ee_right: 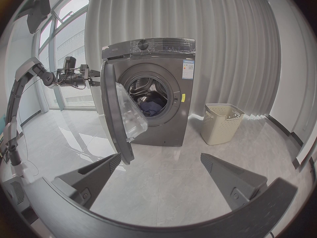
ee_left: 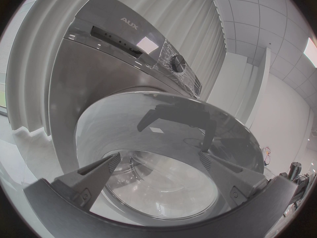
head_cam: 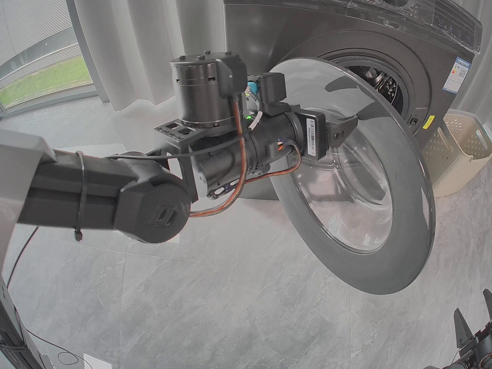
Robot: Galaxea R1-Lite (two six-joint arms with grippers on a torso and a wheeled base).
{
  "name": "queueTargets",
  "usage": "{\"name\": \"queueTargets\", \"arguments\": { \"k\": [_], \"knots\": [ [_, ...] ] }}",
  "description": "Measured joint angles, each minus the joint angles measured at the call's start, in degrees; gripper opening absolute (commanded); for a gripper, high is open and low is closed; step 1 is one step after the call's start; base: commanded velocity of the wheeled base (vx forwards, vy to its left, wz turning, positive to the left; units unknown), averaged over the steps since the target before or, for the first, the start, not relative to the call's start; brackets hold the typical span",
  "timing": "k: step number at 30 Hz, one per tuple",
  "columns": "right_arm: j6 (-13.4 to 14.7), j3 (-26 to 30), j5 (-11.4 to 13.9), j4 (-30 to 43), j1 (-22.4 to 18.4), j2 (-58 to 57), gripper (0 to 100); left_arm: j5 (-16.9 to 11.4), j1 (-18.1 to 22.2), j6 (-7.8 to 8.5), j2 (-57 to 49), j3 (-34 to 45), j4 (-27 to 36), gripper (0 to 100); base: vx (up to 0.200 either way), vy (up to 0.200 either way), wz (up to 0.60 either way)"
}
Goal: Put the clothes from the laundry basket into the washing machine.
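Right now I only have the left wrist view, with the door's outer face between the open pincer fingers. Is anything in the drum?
Observer: Yes. Dark clothes lie inside the drum of the washing machine.
Operator: And the laundry basket?
Observer: The laundry basket stands on the floor beside the machine, on the side away from the open door. No clothes show above its rim.
Operator: Where is the right pincer?
Observer: The right pincer is open over bare floor, well back from the machine.
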Motion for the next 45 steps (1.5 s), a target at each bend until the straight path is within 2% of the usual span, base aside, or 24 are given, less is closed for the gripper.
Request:
{"name": "queueTargets", "arguments": {
  "k": [8, 11, 19, 25, 28, 32, 40, 45],
  "knots": [
    [0.0, 0.0, 0.0, 0.0, 0.0, 0.0, 100, 0.6, 0.5, -0.85, 4.7, -6.6, 0.1, 100, 0.000, 0.000, 0.00],
    [0.0, 0.0, 0.0, 0.0, 0.0, 0.0, 100, 1.4, 0.6, -1.67, 6.4, -9.3, 0.8, 100, 0.000, 0.000, 0.00],
    [0.0, 0.0, 0.0, 0.0, 0.0, 0.0, 100, 8.0, 0.8, -4.79, 11.8, -22.7, 3.7, 100, 0.000, 0.000, 0.00],
    [0.0, 0.0, 0.0, 0.0, 0.0, 0.0, 100, 10.3, 0.8, -6.33, 13.5, -26.3, 5.7, 100, 0.000, 0.000, 0.00],
    [0.0, 0.0, 0.0, 0.0, 0.0, 0.0, 100, 10.7, 0.6, -6.66, 12.2, -23.4, 6.1, 100, 0.000, 0.000, 0.00],
    [0.0, 0.0, 0.0, 0.0, 0.0, 0.0, 100, 10.8, 0.1, -6.84, 8.1, -15.1, 6.3, 100, 0.000, 0.000, 0.00],
    [0.0, 0.0, 0.0, 0.0, 0.0, 0.0, 100, 10.3, -0.3, -6.84, -6.1, 7.3, 6.2, 100, 0.000, 0.000, 0.00],
    [0.0, 0.0, 0.0, 0.0, 0.0, 0.0, 100, 9.6, 0.9, -5.95, -18.0, 21.2, 6.6, 100, 0.000, 0.000, 0.00]
  ]
}}
